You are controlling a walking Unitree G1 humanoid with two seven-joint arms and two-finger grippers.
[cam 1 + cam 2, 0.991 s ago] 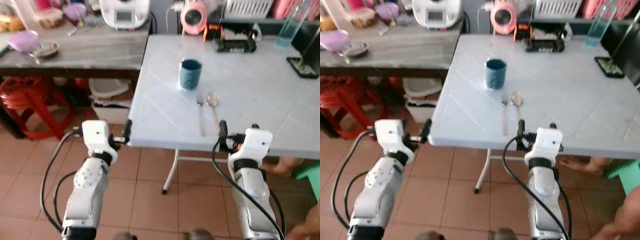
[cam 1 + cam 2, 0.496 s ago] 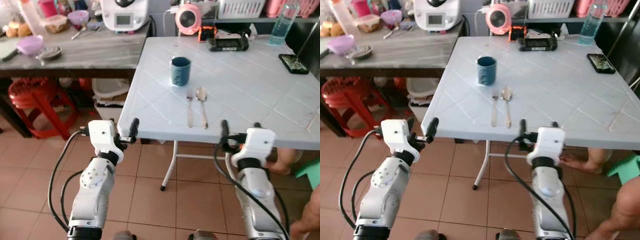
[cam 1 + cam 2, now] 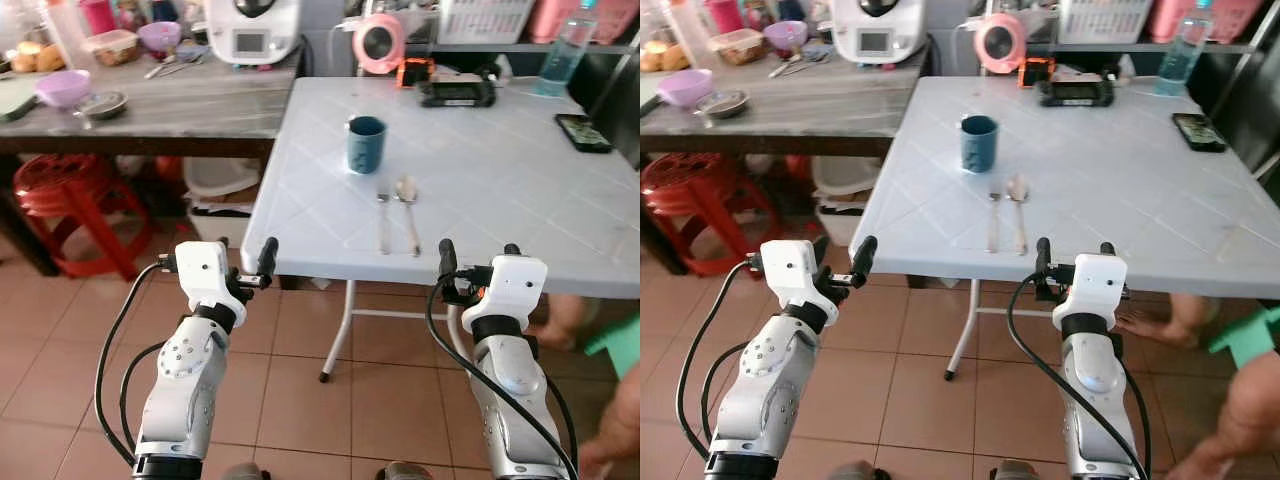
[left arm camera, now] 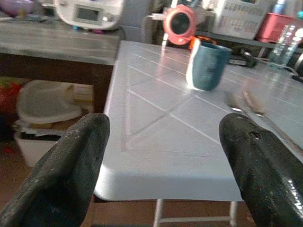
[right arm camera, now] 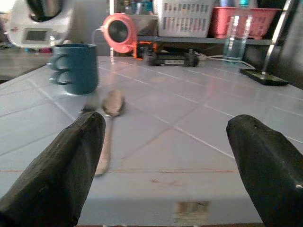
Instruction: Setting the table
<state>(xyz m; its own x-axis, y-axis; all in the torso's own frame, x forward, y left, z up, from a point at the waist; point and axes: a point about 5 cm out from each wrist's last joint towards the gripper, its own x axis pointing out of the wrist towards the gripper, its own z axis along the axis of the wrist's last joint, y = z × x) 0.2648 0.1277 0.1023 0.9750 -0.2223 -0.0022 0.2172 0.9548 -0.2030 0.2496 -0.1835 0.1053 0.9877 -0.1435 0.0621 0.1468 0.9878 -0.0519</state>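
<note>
A white folding table (image 3: 500, 170) stands before me. On it a blue mug (image 3: 366, 144) stands upright, and nearer to me a fork (image 3: 384, 220) and a spoon (image 3: 408, 200) lie side by side. My left gripper (image 3: 218, 255) is held open just short of the table's near left corner, with nothing between its fingers (image 4: 71, 165). My right gripper (image 3: 477, 250) is open at the near edge, a little right of the cutlery. In the right wrist view the mug (image 5: 75, 67) and spoon (image 5: 110, 113) lie ahead of the fingers (image 5: 265, 161).
A grey side table (image 3: 180, 105) at the left carries a purple bowl (image 3: 62, 86) and a white appliance (image 3: 250, 25). A red stool (image 3: 75, 200) stands beneath it. A phone (image 3: 587, 132), a bottle (image 3: 558, 55) and a pink fan (image 3: 378, 42) sit at the table's far side. A person's foot (image 3: 1150, 322) rests underneath.
The whole view has shifted a little and grown sharper, so the camera moved. Both grippers stay open before the table edge; mug, fork and spoon lie as before.
</note>
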